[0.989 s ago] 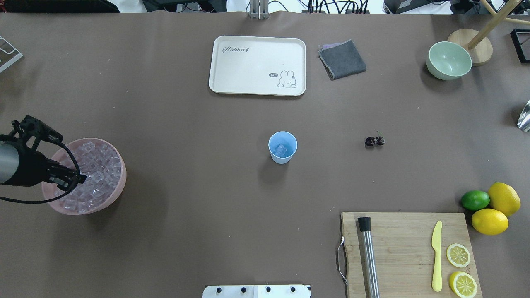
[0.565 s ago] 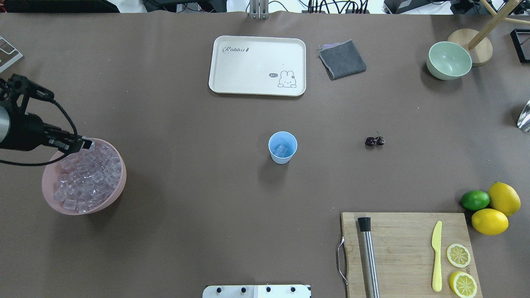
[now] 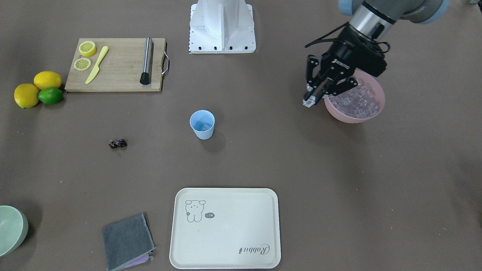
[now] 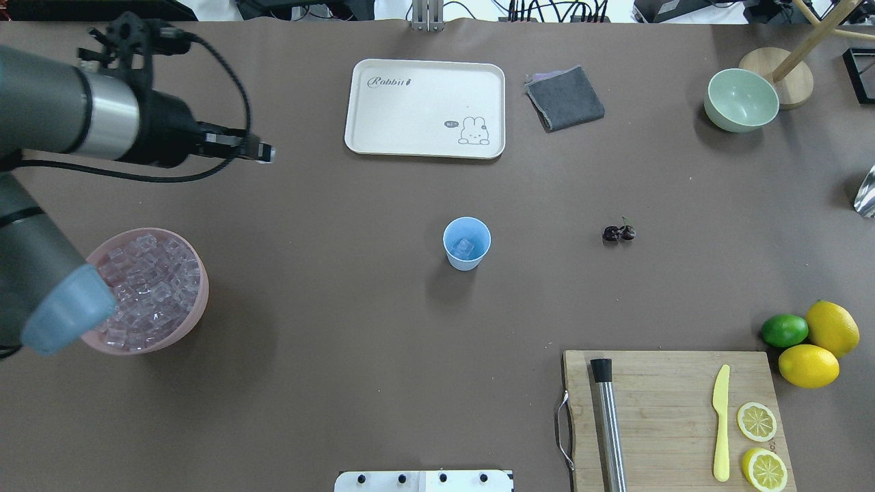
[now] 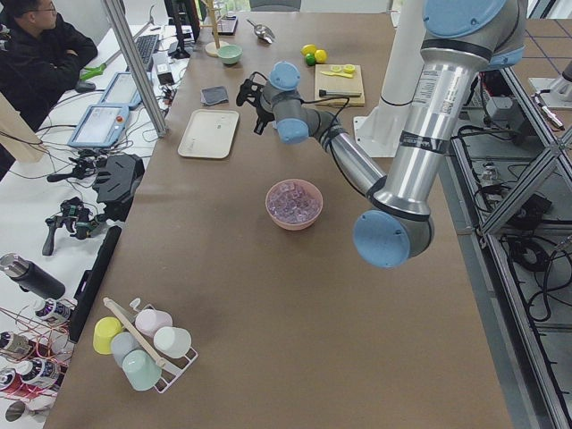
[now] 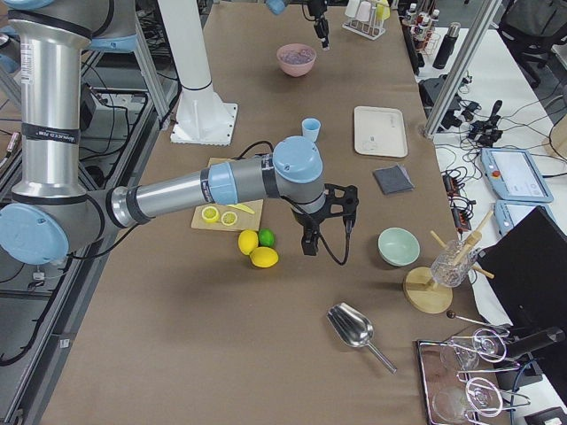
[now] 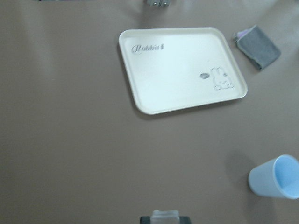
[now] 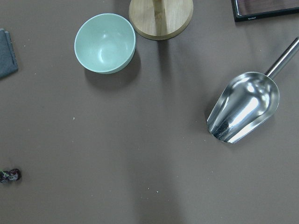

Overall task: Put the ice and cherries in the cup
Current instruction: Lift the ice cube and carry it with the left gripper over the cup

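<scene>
One ice cube [image 7: 163, 215] sat pinched between the closed fingers of the left gripper [image 4: 265, 154], which hung above the table at 10 o'clock from the cup [image 4: 467, 263]. You could see ice [image 4: 465, 247] inside the cup and more heaped in the pink bowl [image 4: 198, 311] at 8 o'clock. The cherries [image 4: 618, 233] lay at 3 o'clock. The tray [image 4: 383, 130] at 12 o'clock read "Rabbit". For the right gripper [image 6: 306, 246], you could tell that the fingers were wide apart.
</scene>
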You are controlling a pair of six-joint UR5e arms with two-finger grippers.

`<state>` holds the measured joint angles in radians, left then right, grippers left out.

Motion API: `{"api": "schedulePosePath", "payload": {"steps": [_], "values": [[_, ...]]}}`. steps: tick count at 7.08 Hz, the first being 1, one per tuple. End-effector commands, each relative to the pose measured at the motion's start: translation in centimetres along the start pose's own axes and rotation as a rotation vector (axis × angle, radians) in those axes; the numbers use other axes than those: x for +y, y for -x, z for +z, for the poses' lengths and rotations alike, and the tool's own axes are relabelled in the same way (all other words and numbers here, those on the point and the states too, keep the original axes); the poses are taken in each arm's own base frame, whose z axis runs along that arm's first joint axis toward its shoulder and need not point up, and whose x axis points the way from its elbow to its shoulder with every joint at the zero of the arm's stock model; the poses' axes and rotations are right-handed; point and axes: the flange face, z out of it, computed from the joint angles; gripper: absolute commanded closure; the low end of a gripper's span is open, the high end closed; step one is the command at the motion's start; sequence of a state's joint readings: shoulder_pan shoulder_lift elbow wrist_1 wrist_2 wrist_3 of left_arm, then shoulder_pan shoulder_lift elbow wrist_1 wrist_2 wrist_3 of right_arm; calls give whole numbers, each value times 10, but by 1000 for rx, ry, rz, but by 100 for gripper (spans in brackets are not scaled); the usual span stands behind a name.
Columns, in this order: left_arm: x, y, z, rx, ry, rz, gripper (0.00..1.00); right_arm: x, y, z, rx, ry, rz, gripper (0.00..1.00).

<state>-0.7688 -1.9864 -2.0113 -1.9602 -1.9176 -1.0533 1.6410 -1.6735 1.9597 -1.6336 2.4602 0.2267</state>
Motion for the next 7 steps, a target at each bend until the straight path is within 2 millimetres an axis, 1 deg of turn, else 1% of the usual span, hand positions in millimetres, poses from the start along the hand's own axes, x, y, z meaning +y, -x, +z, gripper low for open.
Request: {"api": "schedulePosePath", "payload": {"steps": [1, 2, 3, 4, 5, 6, 7], "values": [[64, -149, 50, -45, -75, -105, 100, 2, -3, 2, 7, 4, 4, 0], [87, -184, 83, -89, -121, -111, 100, 4, -4, 4, 4, 9, 3, 0], [94, -205, 119, -126, -168, -130, 100, 4, -5, 5, 4, 10, 4, 0], [94, -218, 147, -141, -169, -134, 100, 3, -5, 5, 5, 6, 1, 0], [92, -217, 170, -152, -216, -133, 100, 4, -6, 5, 5, 6, 1, 0], [92, -213, 187, -150, -229, -125, 100, 4, -6, 5, 5, 6, 3, 0], [94, -209, 197, -160, -227, -123, 100, 3, -6, 6, 5, 8, 7, 0]]}}
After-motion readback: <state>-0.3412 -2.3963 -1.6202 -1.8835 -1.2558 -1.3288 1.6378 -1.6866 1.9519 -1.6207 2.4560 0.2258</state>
